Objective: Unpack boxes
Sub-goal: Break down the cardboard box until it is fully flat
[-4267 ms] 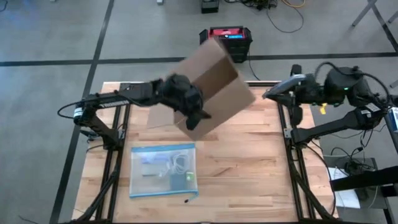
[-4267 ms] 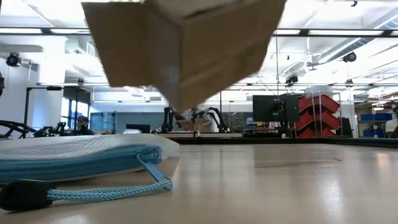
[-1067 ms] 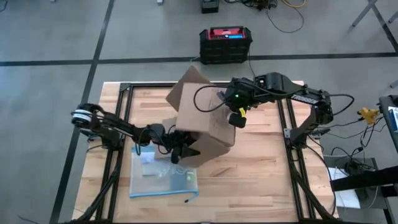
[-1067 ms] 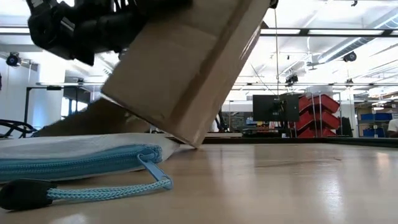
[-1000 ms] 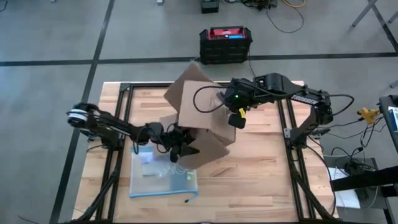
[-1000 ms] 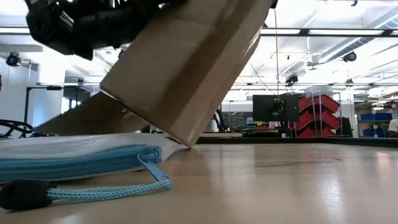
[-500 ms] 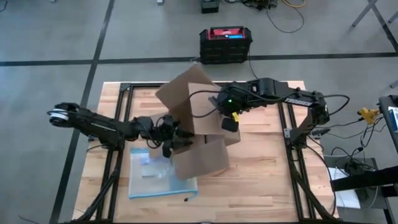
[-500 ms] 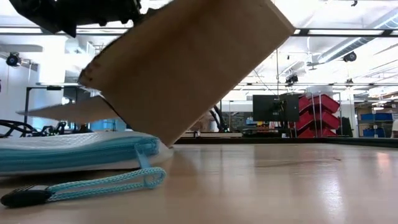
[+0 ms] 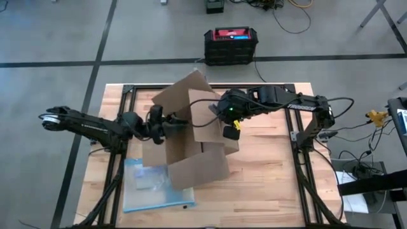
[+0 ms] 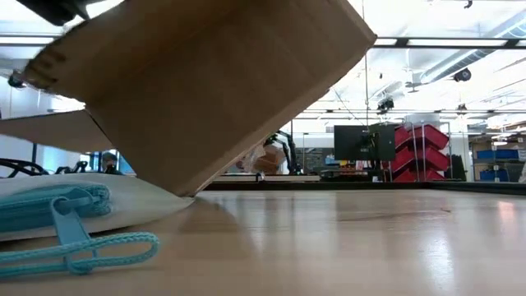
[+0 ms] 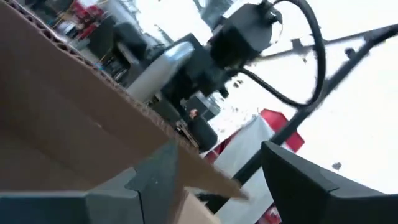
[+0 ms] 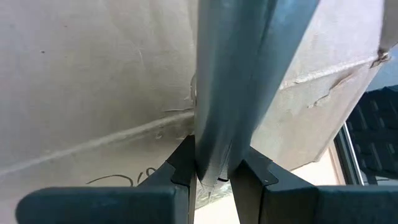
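Note:
The brown cardboard box stands tilted in the middle of the table with its flaps open. In the low view the box rests its lower corner on the clear blue-edged plastic bag. The bag lies at the near left, partly under the box. My left gripper is open at the box's left wall, a finger on each side of the wall's edge. My right gripper is shut on a grey-blue tool at the box's right side. My left gripper comes level from the table's left. The box wall's corrugated edge lies against one finger. The other finger stands apart from it. My right gripper pinches the smooth grey-blue tool between its two fingertips. It comes from the table's right, and the box leans tilted beside it.
A black crate with a red top stands on the floor beyond the far edge. The bag's blue cord loop lies on the table at the near left. Bare wood lies at the near right.
The box has tipped over further toward the table's near left, and its lower corner has slid that way. The bag has been pushed toward the near-left corner and turned a little. My left gripper has gone toward the left, and my right gripper toward the left.

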Robot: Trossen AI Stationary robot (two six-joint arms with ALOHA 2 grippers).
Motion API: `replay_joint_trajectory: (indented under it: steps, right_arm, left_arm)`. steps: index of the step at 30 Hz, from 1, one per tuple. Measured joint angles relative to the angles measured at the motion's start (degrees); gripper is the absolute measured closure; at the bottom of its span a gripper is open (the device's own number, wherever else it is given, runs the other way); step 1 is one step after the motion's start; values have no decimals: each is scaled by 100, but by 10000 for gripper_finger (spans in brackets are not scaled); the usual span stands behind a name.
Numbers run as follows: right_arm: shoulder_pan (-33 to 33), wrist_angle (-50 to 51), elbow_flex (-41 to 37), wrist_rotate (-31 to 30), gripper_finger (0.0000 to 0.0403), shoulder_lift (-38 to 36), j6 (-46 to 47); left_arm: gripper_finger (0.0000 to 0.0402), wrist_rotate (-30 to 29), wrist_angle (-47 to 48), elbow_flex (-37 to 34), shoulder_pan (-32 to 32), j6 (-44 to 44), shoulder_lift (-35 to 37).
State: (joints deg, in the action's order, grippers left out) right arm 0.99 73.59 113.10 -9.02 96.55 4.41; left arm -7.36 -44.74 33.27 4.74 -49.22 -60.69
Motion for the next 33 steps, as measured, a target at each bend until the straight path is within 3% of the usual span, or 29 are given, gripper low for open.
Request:
replay_joint_trajectory:
  steps: [9, 15, 20, 26, 33]
  right_arm:
    - [-2, -122, 3, -131, 355, 11, -75]
    - [-4, -141, 2, -140, 355, 17, -107]
    - [-4, -148, 2, -152, 355, 17, -151]
    - [13, 279, 2, -216, 355, -114, -152]
    - [321, 1306, -44, -1041, 355, -612, 311]
  left_arm:
    - [164, -259, 1223, 1000, -80, -1635, -453]
    - [176, -195, 3884, 1768, -128, -1730, -422]
    - [188, -255, 5430, 2273, -229, -1511, -384]
    - [198, -262, 5979, 2289, -336, -1564, -393]
    - [208, -174, 5848, 2289, -458, -1550, -622]
